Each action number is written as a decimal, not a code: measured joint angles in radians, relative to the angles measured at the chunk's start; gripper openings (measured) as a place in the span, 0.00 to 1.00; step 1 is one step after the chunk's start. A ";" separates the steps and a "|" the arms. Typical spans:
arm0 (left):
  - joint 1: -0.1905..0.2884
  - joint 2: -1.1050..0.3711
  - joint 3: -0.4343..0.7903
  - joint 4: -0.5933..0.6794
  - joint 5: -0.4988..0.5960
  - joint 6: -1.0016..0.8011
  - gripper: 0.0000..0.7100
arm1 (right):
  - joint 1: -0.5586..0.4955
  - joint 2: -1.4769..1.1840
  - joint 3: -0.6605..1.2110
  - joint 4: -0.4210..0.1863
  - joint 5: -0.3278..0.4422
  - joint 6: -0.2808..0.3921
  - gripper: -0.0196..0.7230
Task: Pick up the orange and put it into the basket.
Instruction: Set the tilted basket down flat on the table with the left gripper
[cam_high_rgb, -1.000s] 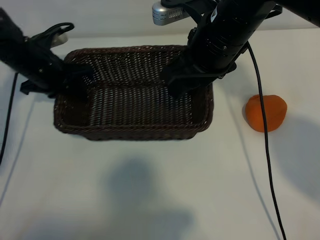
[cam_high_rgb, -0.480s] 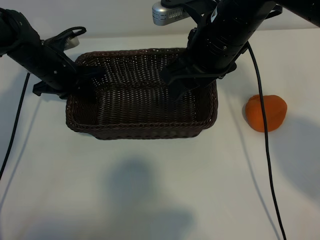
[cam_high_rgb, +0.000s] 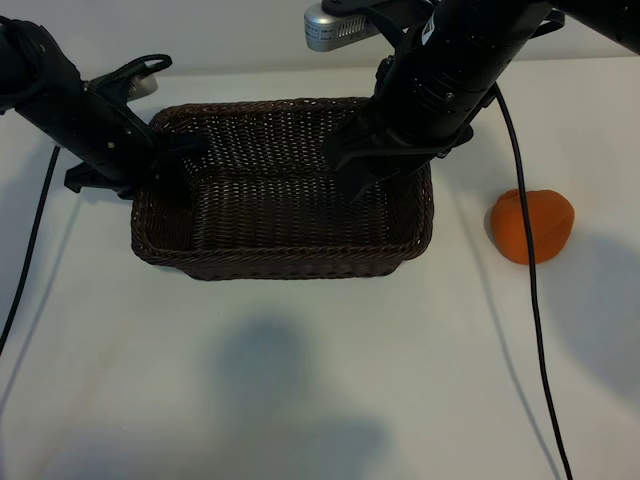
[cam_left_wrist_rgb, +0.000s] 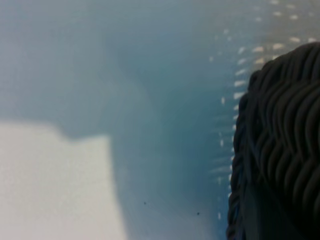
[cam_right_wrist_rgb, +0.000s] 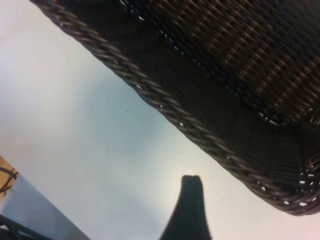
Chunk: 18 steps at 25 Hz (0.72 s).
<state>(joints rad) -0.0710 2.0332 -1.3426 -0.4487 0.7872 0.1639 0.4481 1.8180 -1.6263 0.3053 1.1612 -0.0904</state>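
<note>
Left jaws pinching the basket (cam_high_rgb: 285, 190) rim at its left end, right jaws spread wide over its right end, orange (cam_high_rgb: 533, 226) resting apart near the surface (cam_high_rgb: 320, 380) right edge.

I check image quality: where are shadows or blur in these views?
Exterior view: sharp, with soft dark shadows on the table below the basket and right of the orange. Left wrist view: blurred, wicker too close. Right wrist view: basket rim fairly clear.
</note>
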 joint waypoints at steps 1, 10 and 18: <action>0.000 0.008 -0.001 0.000 0.001 -0.002 0.22 | 0.000 0.000 0.000 0.000 0.001 0.000 0.83; 0.000 0.031 -0.001 -0.006 0.006 -0.010 0.22 | 0.000 0.000 0.000 0.000 0.007 0.000 0.83; 0.000 0.031 -0.001 -0.011 0.023 -0.010 0.25 | 0.000 0.000 0.000 0.000 0.008 0.000 0.83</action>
<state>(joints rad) -0.0710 2.0642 -1.3433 -0.4599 0.8104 0.1539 0.4481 1.8180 -1.6263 0.3053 1.1689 -0.0904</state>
